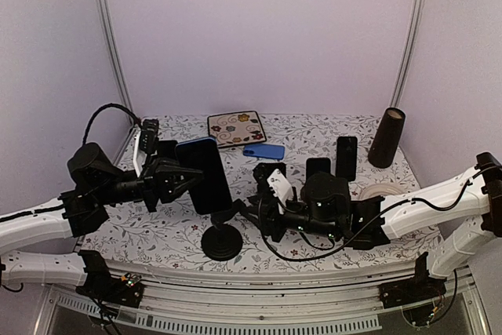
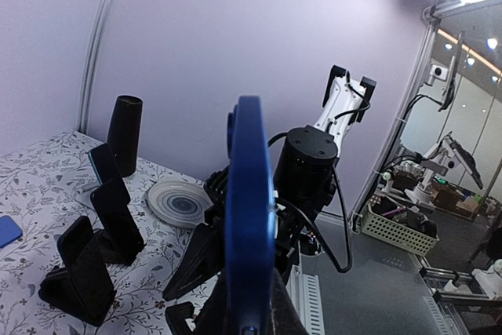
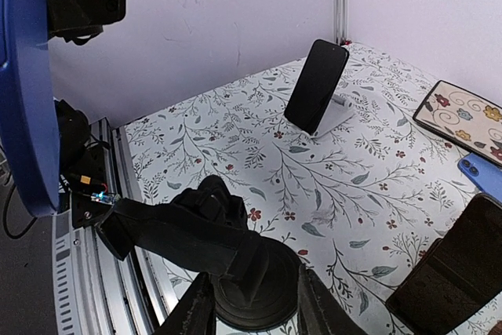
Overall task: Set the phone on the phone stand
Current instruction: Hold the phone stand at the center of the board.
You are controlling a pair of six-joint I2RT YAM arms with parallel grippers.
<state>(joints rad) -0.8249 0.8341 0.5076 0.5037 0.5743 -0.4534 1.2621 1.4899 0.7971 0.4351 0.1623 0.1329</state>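
The phone (image 1: 205,174) hangs above the phone stand (image 1: 222,241), pinched in the left gripper (image 1: 174,180). Treat it as rigid, slick and breakable, and grip near one side. The right gripper (image 3: 255,311) straddles the stand's upper part with its fingers partly apart; you cannot tell if they touch it.

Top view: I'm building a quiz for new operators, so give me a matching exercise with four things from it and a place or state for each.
Things:
1. left gripper
2. right gripper
3. floral tile
4. dark cone

Places or states:
A. upright, back right of the table
B. straddling the phone stand
C. shut on a raised phone
D. at the back, near the centre

Pairs: 1-C, 2-B, 3-D, 4-A
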